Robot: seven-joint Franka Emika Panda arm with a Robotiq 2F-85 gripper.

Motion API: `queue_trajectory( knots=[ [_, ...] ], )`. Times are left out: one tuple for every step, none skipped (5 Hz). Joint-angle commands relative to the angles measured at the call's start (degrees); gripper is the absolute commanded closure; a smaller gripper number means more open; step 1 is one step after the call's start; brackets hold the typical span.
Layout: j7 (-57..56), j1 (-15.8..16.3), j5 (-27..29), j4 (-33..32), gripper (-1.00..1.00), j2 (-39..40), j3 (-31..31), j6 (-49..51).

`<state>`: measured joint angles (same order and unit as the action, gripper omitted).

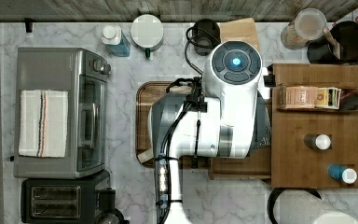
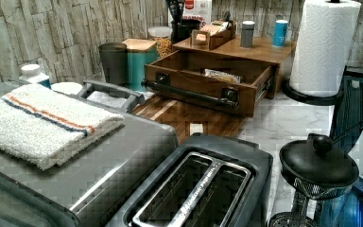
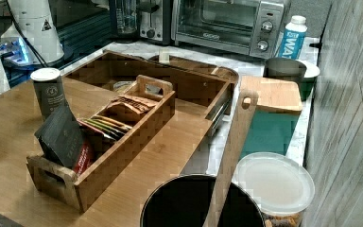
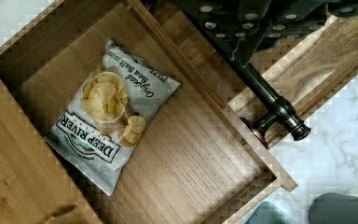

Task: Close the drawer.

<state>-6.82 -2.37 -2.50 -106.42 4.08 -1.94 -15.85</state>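
The bamboo drawer (image 2: 194, 75) stands pulled out of the organizer (image 2: 260, 49), over a darker wooden tray (image 2: 184, 118). Its long black bar handle (image 2: 189, 94) runs across the front. Inside lies a bag of potato chips (image 4: 112, 121); the bag also shows as a pale strip (image 2: 222, 75) in the left view. In the wrist view my gripper (image 4: 251, 23) hangs dark above the drawer's front wall and the handle (image 4: 272, 105), apart from the bag. From the top view my arm (image 1: 223, 107) covers most of the drawer, leaving one corner (image 1: 240, 168) in sight.
A toaster oven (image 1: 60, 112) with a folded towel (image 1: 43, 122) and a toaster (image 1: 60, 200) stand at the top view's left. A tea box (image 3: 108, 137) and two shakers (image 1: 321, 141) sit on the organizer. A paper towel roll (image 2: 324, 45) and a teal canister (image 2: 139, 59) flank it.
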Motion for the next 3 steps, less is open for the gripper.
queue_trajectory(
  knots=[
    [0.00, 0.00, -0.58, -0.67, 1.00, 0.01, -0.24, 0.00],
    [-6.78, -0.03, 1.03, -9.54, 1.00, -4.02, 0.37, -11.24],
    [-5.16, 0.85, 2.34, -14.90, 1.00, -6.11, 1.60, -18.30]
  ],
)
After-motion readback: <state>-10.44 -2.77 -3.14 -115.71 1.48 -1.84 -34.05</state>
